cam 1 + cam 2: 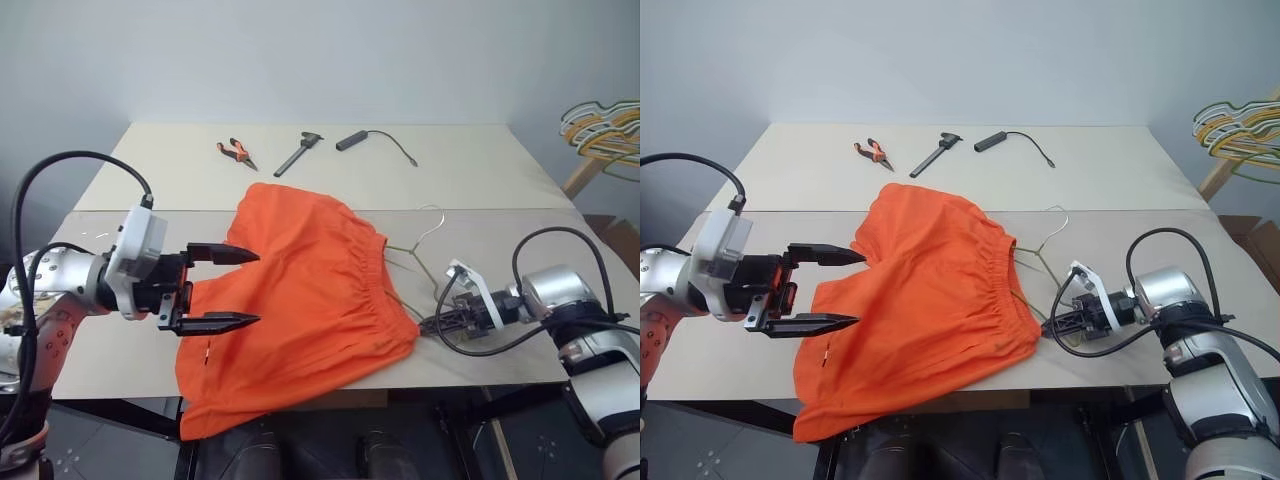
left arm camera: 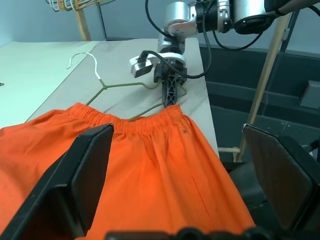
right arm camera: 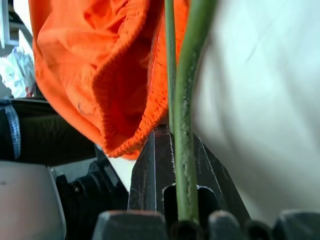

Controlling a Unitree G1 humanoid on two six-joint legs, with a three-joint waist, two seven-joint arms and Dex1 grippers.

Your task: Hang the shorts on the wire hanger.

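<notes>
Bright orange lightweight shorts [image 1: 300, 310] are being left draped over the pale bench [image 1: 480, 190], one leg hanging off its front edge; the thin olive-grey wire hanger [image 1: 412, 262], partly tucked into their waistband, is being pinched by the right hand [image 1: 432, 325], apparently for threading, while the left hand [image 1: 222, 288] is being held spread above the fabric

Silver arms, white wrist housings, looping black cables, 2 black-fingered grippers
</notes>
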